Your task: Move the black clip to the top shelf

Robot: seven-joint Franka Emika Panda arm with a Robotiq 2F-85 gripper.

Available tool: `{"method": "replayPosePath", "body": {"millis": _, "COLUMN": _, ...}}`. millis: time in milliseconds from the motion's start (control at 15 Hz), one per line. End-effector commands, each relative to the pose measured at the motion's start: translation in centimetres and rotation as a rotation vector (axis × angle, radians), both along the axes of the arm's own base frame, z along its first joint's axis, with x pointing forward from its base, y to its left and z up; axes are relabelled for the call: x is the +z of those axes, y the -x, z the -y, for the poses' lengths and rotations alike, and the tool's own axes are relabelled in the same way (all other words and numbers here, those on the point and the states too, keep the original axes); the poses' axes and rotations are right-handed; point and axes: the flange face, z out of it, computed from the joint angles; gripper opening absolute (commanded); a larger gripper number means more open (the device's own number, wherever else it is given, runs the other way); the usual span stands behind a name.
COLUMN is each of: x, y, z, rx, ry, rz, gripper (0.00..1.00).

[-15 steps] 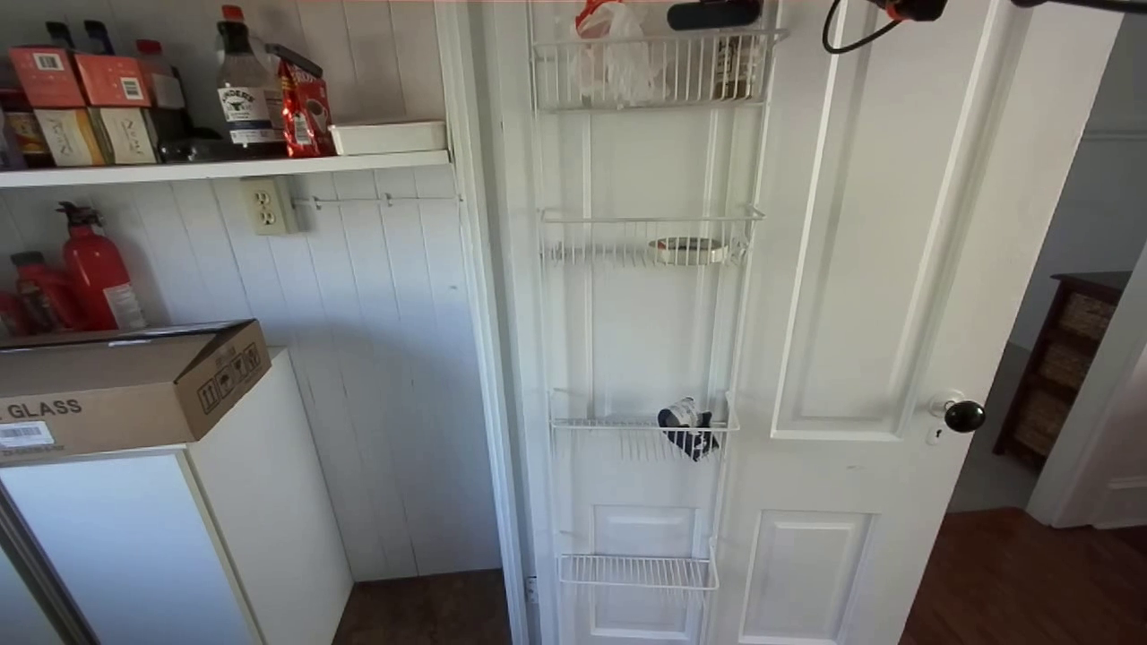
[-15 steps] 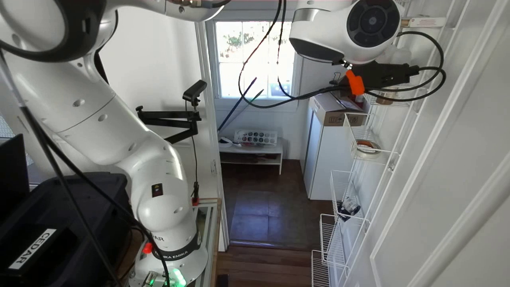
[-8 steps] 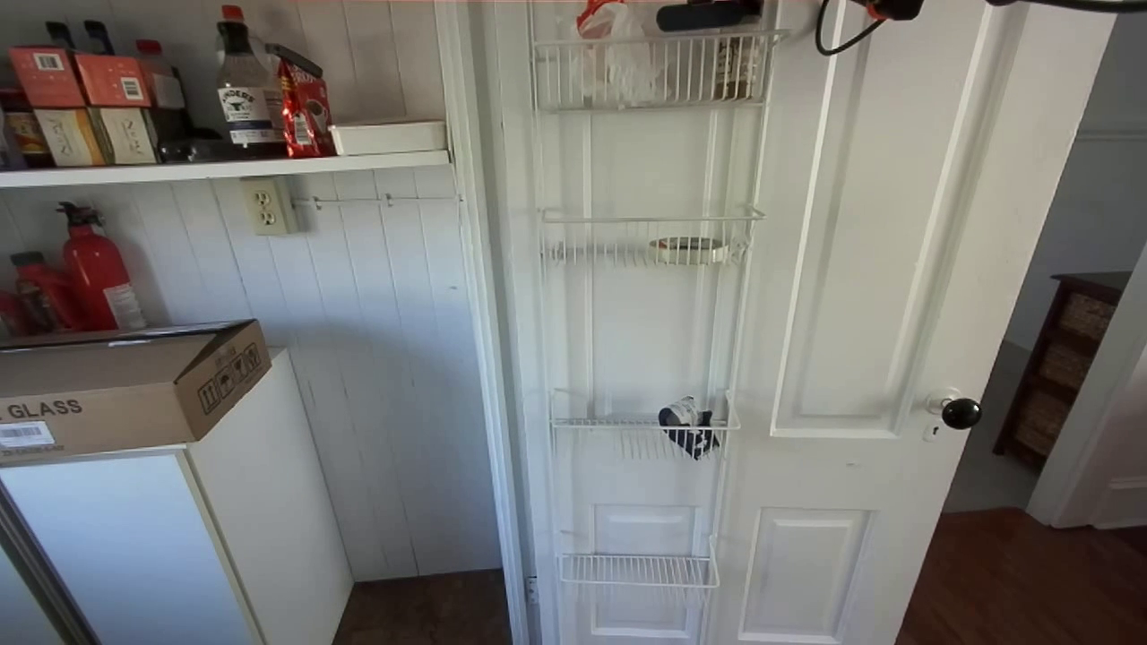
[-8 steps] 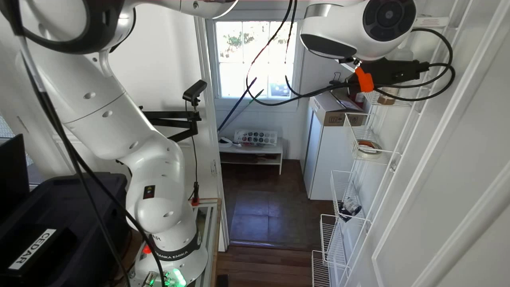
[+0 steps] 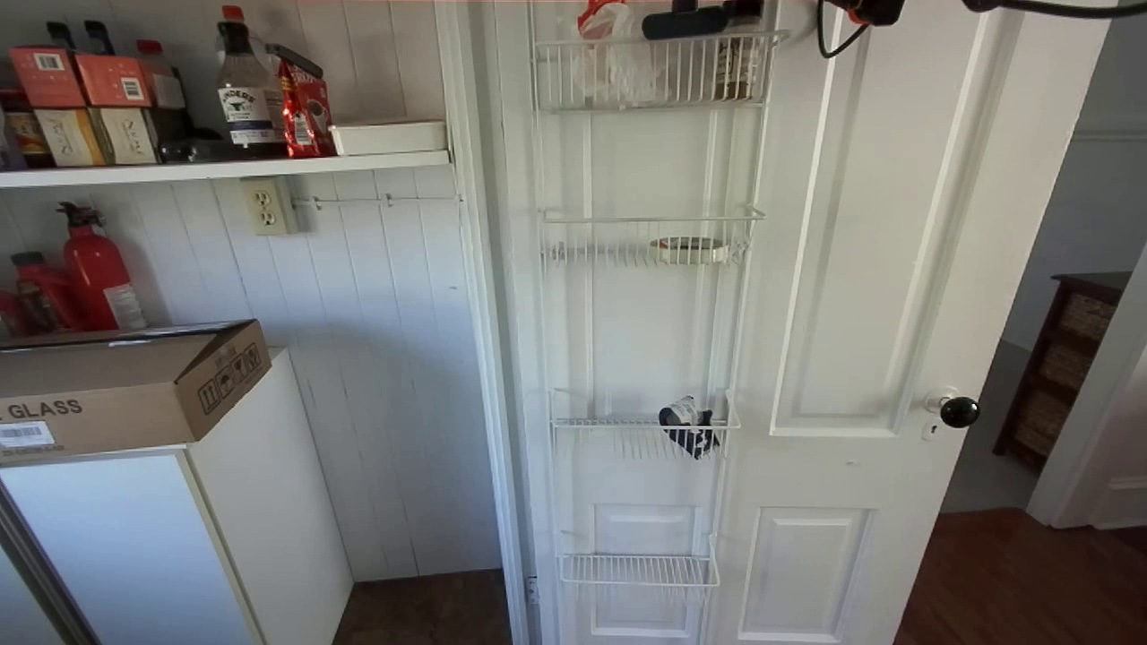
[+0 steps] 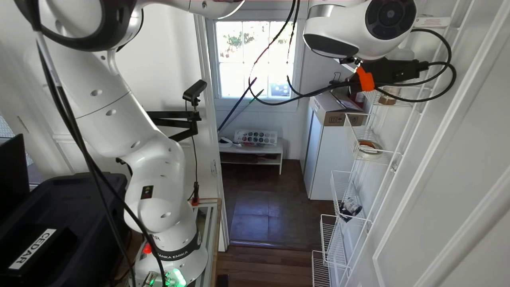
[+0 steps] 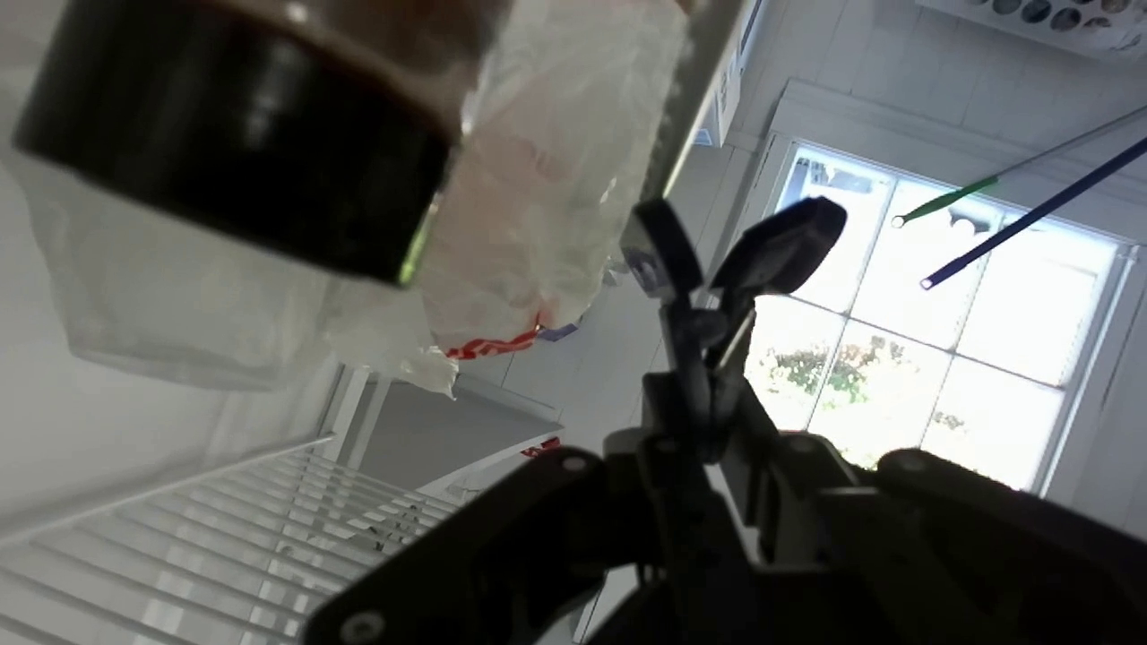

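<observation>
The black clip point(image 5: 685, 22), a wide flat bar with a short stub, shows just above the front rim of the top shelf point(image 5: 663, 104), a white wire basket. It also shows in the wrist view point(image 7: 780, 246), standing out from the fingertips. My gripper point(image 7: 708, 394) is shut on it. In an exterior view the clip is level with the space between a plastic bag and a dark-capped bottle. How far it is in front of or over the basket I cannot tell. In an exterior view the fingers are hidden behind the wrist camera and cables.
The plastic bag point(image 5: 623, 67) and the bottle point(image 5: 737, 67) stand in the top basket. The bottle's cap point(image 7: 242, 152) is close in the wrist view. Another wire tier point(image 7: 224, 537) shows there too. A tape roll point(image 5: 688, 250) lies in the basket below. Black cables point(image 6: 446, 65) loop near the rack.
The black clip has moved left and slightly down in an exterior view, from in front of the bottle to beside it. The wrist has moved toward the rack. The grip stays shut.
</observation>
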Motion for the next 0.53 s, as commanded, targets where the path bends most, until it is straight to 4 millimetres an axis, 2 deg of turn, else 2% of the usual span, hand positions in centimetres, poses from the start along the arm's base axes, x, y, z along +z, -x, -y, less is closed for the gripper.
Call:
{"method": "replayPosePath", "body": {"millis": 0, "x": -0.58, "y": -1.14, "z": -0.70, "rx": -0.023, "ry": 0.020, "rz": 0.009, "gripper": 0.04}}
{"method": "replayPosePath", "body": {"millis": 467, "x": -1.57, "y": -1.73, "z": -1.43, "rx": -0.084, "ry": 0.058, "rz": 0.014, "gripper": 0.04}}
